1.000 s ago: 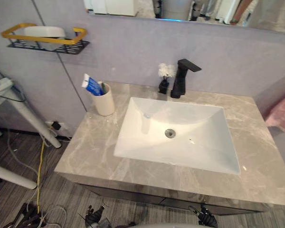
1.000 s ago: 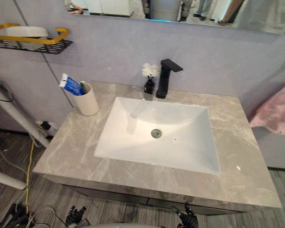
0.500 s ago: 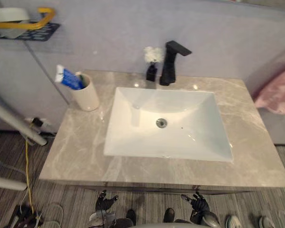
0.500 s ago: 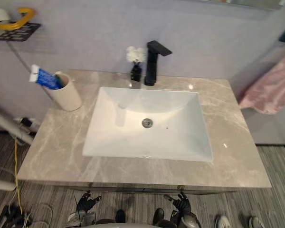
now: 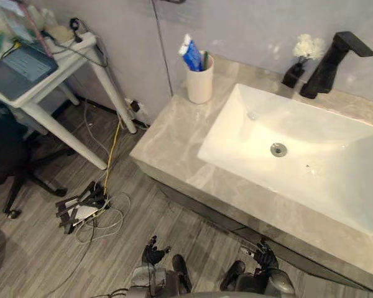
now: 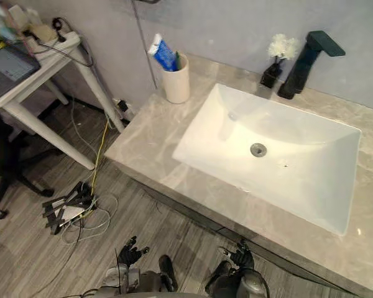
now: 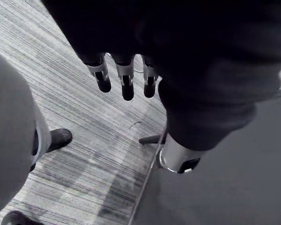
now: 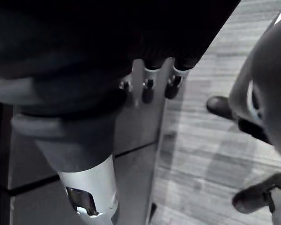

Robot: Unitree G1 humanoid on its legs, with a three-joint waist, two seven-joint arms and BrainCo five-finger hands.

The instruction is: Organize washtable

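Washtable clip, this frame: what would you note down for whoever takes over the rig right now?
The left robot hand is open and empty, hanging low before the cabinet front.
The right robot hand is likewise open, empty and low.
The cup with the toothpaste tube stands on the countertop at its back left corner; the small black vase of white flowers sits beside the black faucet, behind the sink.
Done: nothing shows as handled.
Left: probably all the tidying; neither hand is near the countertop.
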